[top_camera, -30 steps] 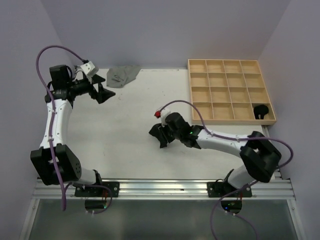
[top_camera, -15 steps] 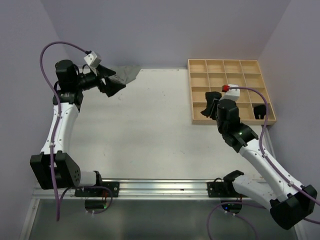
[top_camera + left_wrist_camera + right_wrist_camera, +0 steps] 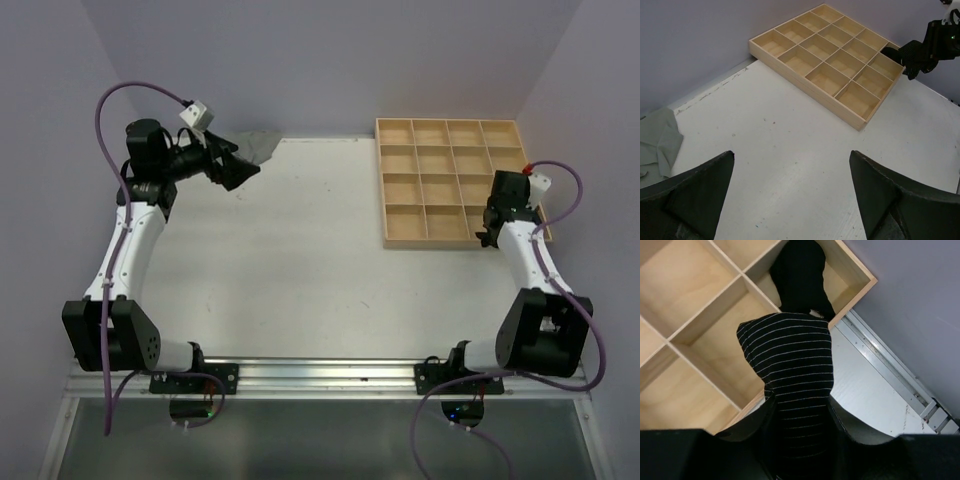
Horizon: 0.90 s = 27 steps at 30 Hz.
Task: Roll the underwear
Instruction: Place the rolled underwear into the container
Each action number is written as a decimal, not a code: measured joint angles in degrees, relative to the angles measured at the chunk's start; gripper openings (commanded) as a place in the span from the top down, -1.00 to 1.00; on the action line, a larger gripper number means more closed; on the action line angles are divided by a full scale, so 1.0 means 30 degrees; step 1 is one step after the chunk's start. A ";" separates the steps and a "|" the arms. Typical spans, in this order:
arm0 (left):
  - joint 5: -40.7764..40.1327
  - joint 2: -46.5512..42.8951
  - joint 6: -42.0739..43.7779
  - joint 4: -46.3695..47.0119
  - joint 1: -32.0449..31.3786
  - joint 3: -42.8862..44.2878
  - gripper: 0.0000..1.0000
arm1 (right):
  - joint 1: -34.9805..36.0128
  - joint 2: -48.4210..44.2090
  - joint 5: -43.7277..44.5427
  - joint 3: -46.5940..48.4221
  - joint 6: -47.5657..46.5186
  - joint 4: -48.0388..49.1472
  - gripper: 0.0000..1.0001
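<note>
A rolled black underwear with thin pale stripes [image 3: 790, 365] sticks out from between the fingers of my right gripper [image 3: 800, 415], which is shut on it. Its tip hangs over the wooden tray's [image 3: 705, 315] edge, next to the corner compartment. That corner compartment holds another rolled black underwear [image 3: 800, 275]. In the top view my right gripper [image 3: 497, 215] is at the tray's [image 3: 430, 243] near right corner. A loose grey underwear [image 3: 255, 145] lies crumpled at the back left, and my left gripper [image 3: 235, 170] hovers open beside it with nothing between its fingers.
The left wrist view shows the grey cloth [image 3: 657, 142] at the far left, the tray [image 3: 805, 85] by the back wall and the open left gripper [image 3: 790, 155] over bare table. Purple walls close the back and both sides. A metal rail [image 3: 890, 375] runs beside the tray.
My right arm has swung from the table's middle to the tray's near right corner, carrying the striped roll. The left arm has shifted a little toward the grey underwear, still open.
</note>
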 measured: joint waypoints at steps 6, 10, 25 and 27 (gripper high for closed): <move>-0.0226 0.0219 0.0525 -0.0248 0.0000 -0.0648 -1.00 | -0.0641 0.3155 0.0277 0.1967 0.0219 -0.0036 1.00; -0.0291 0.0357 0.0852 -0.0233 0.0000 -0.1472 -1.00 | -0.0641 0.5100 0.0809 0.4226 -0.0131 0.0022 1.00; -0.0678 0.1166 0.2142 -0.0408 0.0313 -0.2805 -1.00 | 0.0364 0.9930 0.1698 0.5552 -0.1333 0.0685 1.00; -0.0678 0.1355 0.2149 -0.0452 0.0452 -0.2812 -1.00 | 0.0736 1.0440 0.1625 0.5639 -0.1297 0.0911 1.00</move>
